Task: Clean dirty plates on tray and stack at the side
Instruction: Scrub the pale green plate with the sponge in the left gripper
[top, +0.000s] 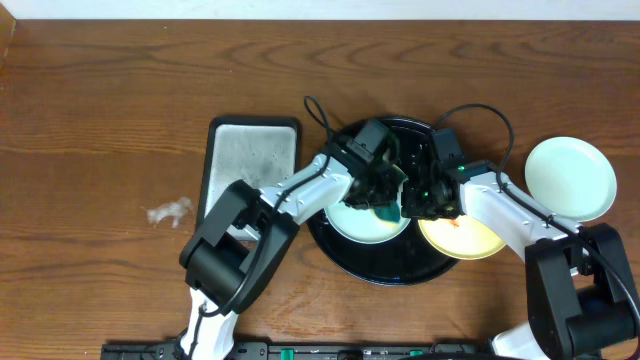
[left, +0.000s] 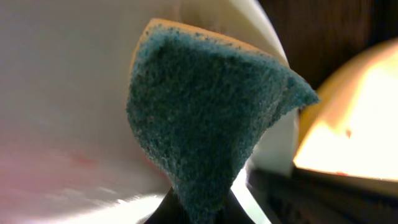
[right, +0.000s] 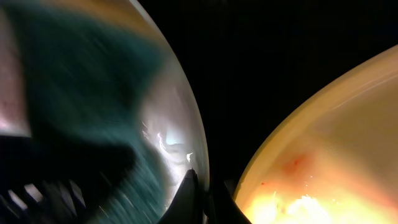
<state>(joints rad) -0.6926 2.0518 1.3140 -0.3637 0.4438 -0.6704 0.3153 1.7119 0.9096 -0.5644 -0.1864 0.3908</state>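
Left claw (left: 198, 210) clenches a teal scouring sponge (left: 205, 112) against the pale mint round plate (top: 360, 228) on the glossy black tray (top: 385, 270); right claw (top: 425, 197) alongside, grip unclear.

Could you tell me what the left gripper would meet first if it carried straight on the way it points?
The sponge held by the left gripper would press onto the pale plate just ahead, though depth is unclear.

The sponge (left: 205, 124) looks rough and fibrous, the plate (left: 62, 93) smooth, the tray (top: 390, 268) glossy.
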